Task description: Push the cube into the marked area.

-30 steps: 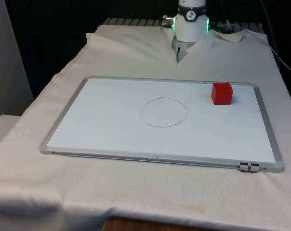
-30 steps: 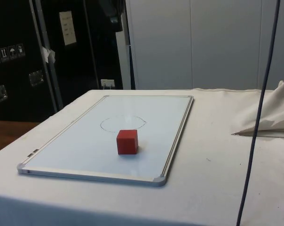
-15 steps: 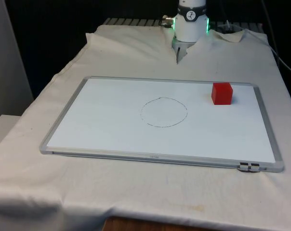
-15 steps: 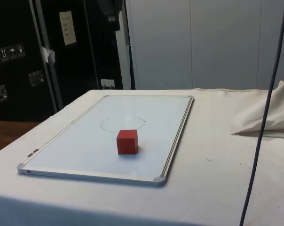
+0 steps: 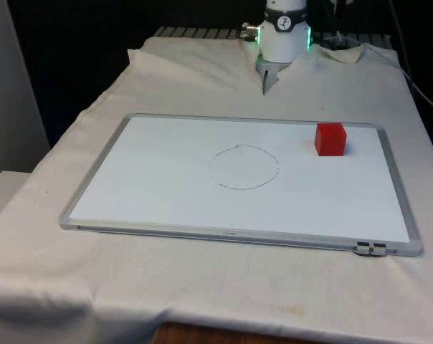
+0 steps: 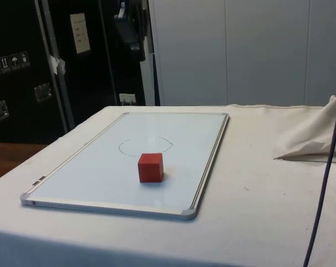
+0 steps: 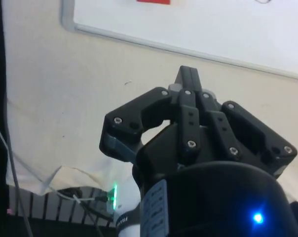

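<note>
Change: the red cube, the whiteboard and the drawn circle lie just as they did a second ago; in the side view a dark cable at the right edge has swung further right, and the dark arm hardware at the top has shifted.
Cube (image 5: 330,139): a small, matte red block with sharp edges, resting flat on the whiteboard near its far corner on the front view's right, well apart from the circle and outside it; in the side view (image 6: 151,167) it sits just in front of the circle.
Marked area (image 5: 244,167): a thin, slightly uneven pen line forming a rough circle near the middle of the board.
Whiteboard (image 5: 166,208): a flat, smooth, glossy white rectangle with a narrow grey metal frame and rounded corner caps.
Cloth (image 5: 202,287): off-white fabric, softly creased, bunched into folds at the robot's end of the table.
Gripper (image 7: 188,81): black, angular, bolted linkages; its two fingers are pressed together into one narrow tip, grasping nothing, held high above the whiteboard on the cube's side, clear of the cube (image 7: 153,1).
</note>
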Robot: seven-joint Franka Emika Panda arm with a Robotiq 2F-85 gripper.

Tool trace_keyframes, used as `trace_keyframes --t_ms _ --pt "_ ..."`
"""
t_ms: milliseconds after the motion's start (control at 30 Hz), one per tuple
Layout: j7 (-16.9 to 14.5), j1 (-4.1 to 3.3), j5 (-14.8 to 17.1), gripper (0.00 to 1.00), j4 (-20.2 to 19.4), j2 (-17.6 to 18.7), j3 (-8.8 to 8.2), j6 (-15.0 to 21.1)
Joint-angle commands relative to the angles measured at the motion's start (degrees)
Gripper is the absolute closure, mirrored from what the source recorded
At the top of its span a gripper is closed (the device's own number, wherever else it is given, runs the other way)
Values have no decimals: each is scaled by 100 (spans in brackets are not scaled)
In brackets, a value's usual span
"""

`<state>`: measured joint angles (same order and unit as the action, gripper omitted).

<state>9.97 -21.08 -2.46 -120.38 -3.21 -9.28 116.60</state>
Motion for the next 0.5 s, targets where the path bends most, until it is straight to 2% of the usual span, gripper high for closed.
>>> trace_keyframes --t_ms 0,233,267,300,467 --pt "74 -17 11 100 -80 11 34 126" --pt "264 -17 69 100 -350 155 275 481" --pt "241 0 34 100 -332 143 281 418" --pt "281 -17 80 100 -367 178 304 521" --pt "332 -11 155 100 -430 344 395 739"
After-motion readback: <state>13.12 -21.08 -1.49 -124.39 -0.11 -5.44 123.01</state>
